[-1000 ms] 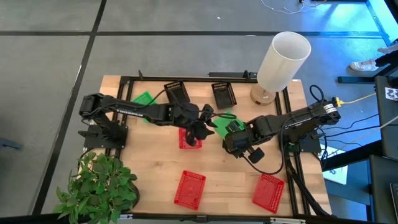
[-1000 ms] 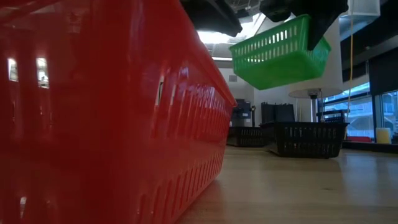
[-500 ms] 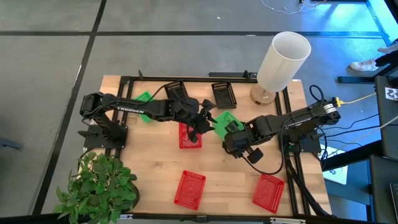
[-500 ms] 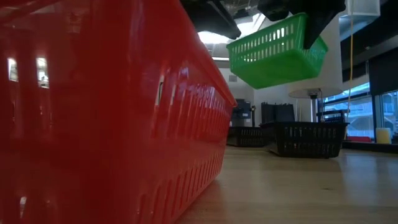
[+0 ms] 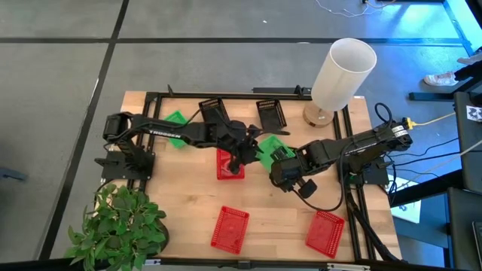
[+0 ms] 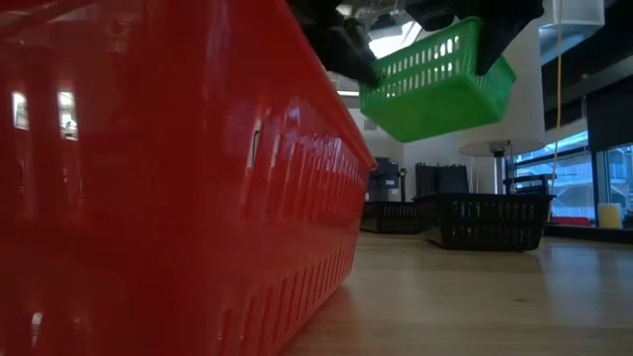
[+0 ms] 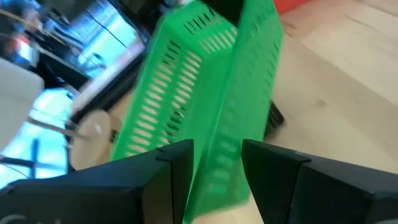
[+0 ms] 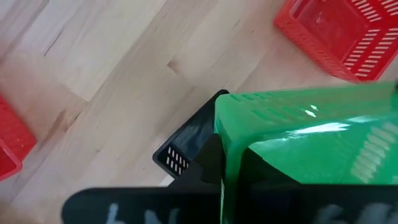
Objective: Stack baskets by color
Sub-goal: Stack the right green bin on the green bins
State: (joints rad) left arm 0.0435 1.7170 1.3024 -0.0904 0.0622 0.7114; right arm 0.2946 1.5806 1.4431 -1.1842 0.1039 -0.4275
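Bright green slotted basket [image 5: 269, 146] pinched in the dark right tool [image 5: 277, 159], dark left tool [image 5: 248, 143] just beside it, red mesh basket [image 5: 230, 165] below that, pale wood-grain tabletop [image 5: 271, 218], white lamp shade [image 5: 343, 73] well beyond

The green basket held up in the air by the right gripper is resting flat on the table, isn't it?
Not resting. The low view shows the green basket hanging well above the wooden table, tilted, and the right gripper is shut on its wall. The left gripper stands open around its other wall.
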